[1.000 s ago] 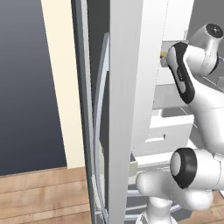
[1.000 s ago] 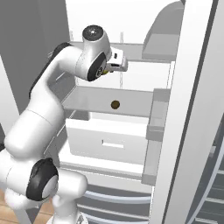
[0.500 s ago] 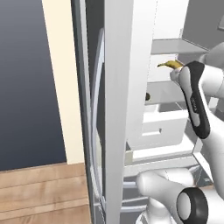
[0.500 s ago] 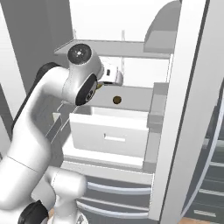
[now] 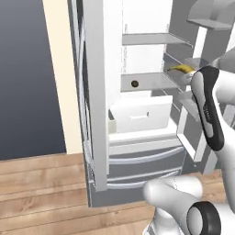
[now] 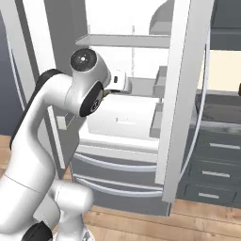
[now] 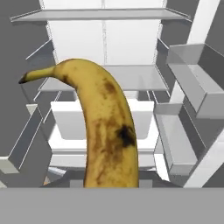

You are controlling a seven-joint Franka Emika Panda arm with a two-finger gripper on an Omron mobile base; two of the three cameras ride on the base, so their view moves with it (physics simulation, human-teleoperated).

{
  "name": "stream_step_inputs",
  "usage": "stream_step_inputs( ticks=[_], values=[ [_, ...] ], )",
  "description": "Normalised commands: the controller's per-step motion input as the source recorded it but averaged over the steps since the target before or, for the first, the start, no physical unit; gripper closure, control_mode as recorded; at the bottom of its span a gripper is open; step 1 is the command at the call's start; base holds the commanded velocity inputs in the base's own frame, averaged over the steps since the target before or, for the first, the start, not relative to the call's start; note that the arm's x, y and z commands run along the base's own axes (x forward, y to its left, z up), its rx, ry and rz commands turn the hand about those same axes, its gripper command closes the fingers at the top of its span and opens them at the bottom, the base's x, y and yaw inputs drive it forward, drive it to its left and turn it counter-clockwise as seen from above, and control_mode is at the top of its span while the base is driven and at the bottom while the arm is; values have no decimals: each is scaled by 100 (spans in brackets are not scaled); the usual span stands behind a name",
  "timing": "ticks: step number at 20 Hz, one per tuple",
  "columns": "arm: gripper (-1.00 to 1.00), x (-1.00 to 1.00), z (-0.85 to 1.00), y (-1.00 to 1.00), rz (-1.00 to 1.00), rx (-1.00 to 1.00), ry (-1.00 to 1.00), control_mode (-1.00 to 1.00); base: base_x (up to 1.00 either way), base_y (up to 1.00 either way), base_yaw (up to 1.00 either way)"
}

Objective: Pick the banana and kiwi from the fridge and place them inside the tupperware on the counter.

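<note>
Holding the banana (image 7: pixel 107 127) in front of the open fridge (image 5: pixel 137 50), the gripper (image 6: pixel 107 93) has its jaws closed tight on the fruit. In the hand view the banana rises from the bottom edge, curved, with brown spots and its dark stem tip pointing left and slightly down; its lower end and the finger tips are cut off at the bottom of that view, so the exact contact cannot be made out. In the left base view a short yellow piece of the banana (image 5: pixel 180 69) pokes out to the left of the arm's dark wrist, at the height of the middle shelf (image 5: pixel 149 82); the rest is hidden behind the arm. In the right base view the gripper is mostly covered by the round white joint, and the fruit is too hidden to tell.

The kiwi (image 5: pixel 135 84) sits as a small dark ball on the middle shelf, left of the banana and well apart from it, above the white drawer (image 5: pixel 140 117). At the far right of the right base view, dark grey drawers (image 6: pixel 216 162) stand beyond the fridge door (image 6: pixel 181 89), with the edge of the desk (image 6: pixel 214 123) above them.

Compared with a second ago, both base views have shifted, so the cameras have moved. The banana is now drawn out from the shelves toward the near side.
</note>
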Motion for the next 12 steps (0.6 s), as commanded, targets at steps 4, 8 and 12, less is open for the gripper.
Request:
stream_step_inputs(
  ticks=[4, 8, 12],
  values=[
    [100, 0, 0, 0, 0, 0, 0, 100, -55, -61, -1],
    [100, 0, 0, 0, 0, 0, 0, 100, -34, -84, -4],
    [100, 0, 0, 0, 0, 0, 0, 100, -12, -100, -4]
  ],
)
